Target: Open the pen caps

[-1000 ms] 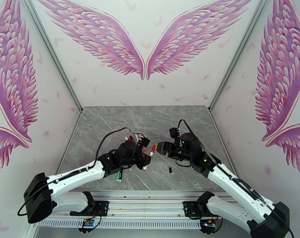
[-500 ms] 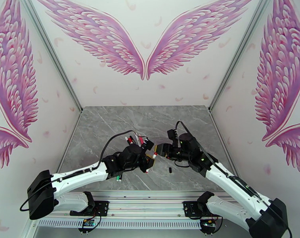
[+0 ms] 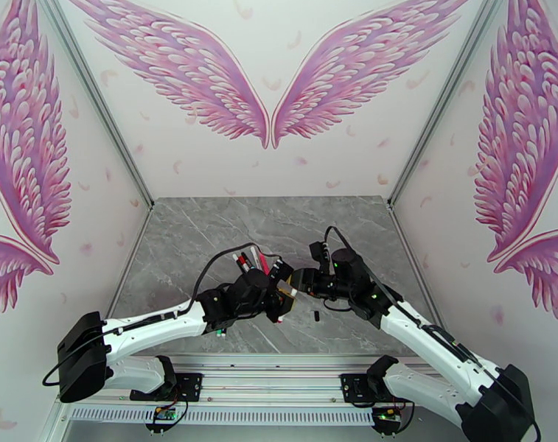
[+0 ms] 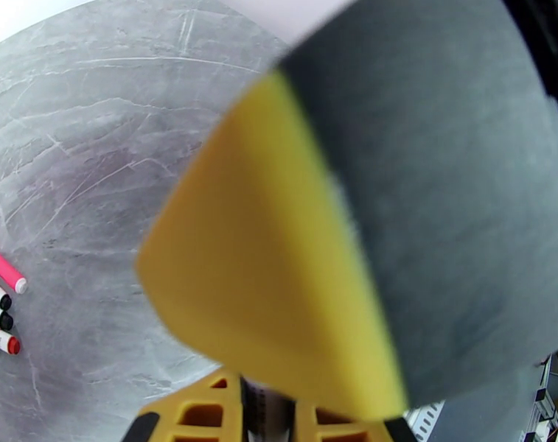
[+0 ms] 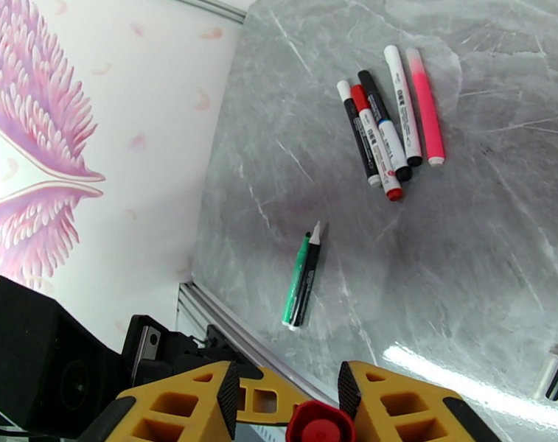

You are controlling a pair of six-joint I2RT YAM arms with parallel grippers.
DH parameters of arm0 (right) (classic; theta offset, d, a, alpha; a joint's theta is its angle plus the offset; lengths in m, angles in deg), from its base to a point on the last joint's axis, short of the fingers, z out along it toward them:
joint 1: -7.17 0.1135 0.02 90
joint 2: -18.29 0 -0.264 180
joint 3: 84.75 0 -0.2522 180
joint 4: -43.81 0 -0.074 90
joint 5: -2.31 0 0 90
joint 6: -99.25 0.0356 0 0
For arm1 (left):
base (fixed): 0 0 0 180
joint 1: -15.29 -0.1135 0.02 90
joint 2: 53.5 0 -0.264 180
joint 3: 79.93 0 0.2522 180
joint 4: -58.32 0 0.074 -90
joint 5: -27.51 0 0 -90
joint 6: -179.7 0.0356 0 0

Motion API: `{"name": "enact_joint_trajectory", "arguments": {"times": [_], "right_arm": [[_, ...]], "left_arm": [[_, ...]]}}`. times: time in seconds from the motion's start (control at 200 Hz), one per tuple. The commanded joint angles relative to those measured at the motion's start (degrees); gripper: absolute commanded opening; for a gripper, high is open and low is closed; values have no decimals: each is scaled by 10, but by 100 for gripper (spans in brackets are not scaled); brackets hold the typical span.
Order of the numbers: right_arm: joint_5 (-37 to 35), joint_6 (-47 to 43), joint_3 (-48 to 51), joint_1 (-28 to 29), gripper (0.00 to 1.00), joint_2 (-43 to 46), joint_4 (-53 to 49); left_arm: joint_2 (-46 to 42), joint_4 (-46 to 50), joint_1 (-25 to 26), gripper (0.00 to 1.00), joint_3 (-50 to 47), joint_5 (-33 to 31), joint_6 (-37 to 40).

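Five pens point(image 5: 388, 130) lie bunched together; a green-and-black pair point(image 5: 298, 278) lies apart.

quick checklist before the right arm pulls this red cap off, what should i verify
1. left gripper shut on the pen barrel: ok
2. red cap between the fingers of the right gripper: ok
3. right jaws clamped on the cap: not ok, a gap shows on one side
4. cap and barrel in line with the pull: cannot tell
5. loose pens untouched by either gripper: ok

Overhead view faces back wall point(image 3: 271, 171), wrist views close, sharing grouped pens point(image 5: 385, 119)
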Motion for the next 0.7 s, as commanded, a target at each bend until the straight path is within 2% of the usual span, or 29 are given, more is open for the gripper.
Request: {"name": "enact_joint_trajectory", "arguments": {"times": [0.0,0.29,0.595,0.695], "right_arm": [[5,0,10,-2,40,-3,16],[-24,-26,-1,-3,25,1,-27],[-37,-32,-4,-3,18,6,-36],[-37,-32,-5,-3,18,11,-36]], "left_arm": [[5,-8,3,17,22,-1,-6],[9,9,3,17,26,-6,-12],[9,9,3,18,27,-1,-16],[11,4,3,24,24,9,-20]]}}
